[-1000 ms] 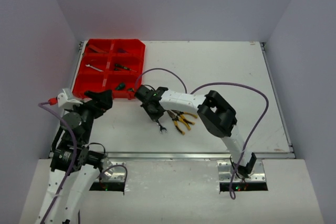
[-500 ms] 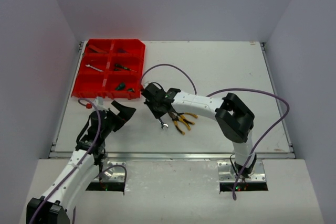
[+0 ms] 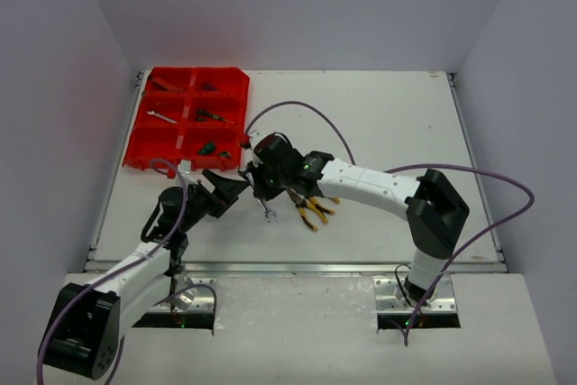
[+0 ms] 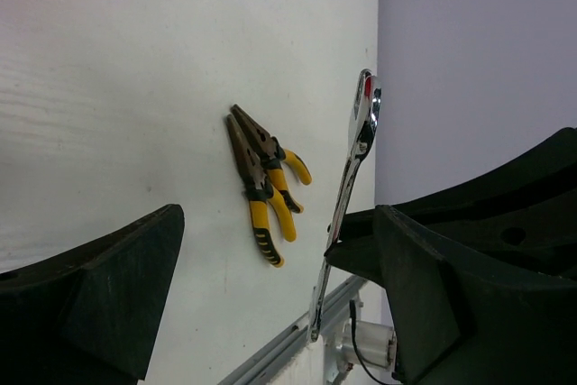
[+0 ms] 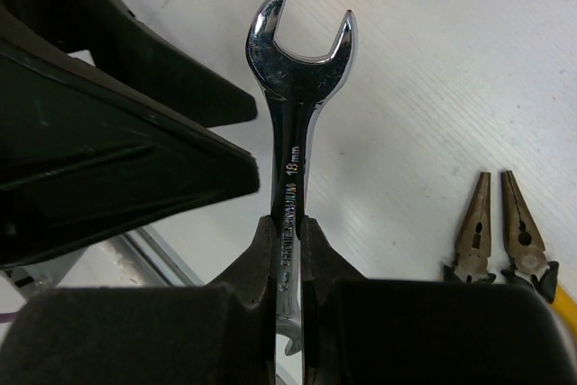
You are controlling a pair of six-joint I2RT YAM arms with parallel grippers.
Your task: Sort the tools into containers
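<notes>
My right gripper point(image 3: 267, 190) is shut on a silver 18 mm wrench point(image 3: 266, 210) and holds it above the table; in the right wrist view point(image 5: 288, 223) the wrench point(image 5: 297, 87) sticks out open end first. My left gripper point(image 3: 236, 185) is open and empty. In its wrist view point(image 4: 278, 214) the wrench point(image 4: 357, 169) hangs close to one finger point(image 4: 478, 286); I cannot tell if they touch. Two yellow-black pliers point(image 3: 311, 207) lie on the table by the right gripper. The red tray point(image 3: 180, 165) at the far left holds several tools.
In the tray lie a silver wrench point(image 3: 162, 116), a screwdriver point(image 3: 209, 115) and a green-handled tool point(image 3: 207, 147). Purple cables loop over the right arm point(image 3: 379, 188). A metal rail point(image 3: 297, 268) runs along the table's near edge.
My left gripper has swung from the tray's near corner rightwards, up to the wrench. My right gripper has shifted slightly left with the wrench still in it.
</notes>
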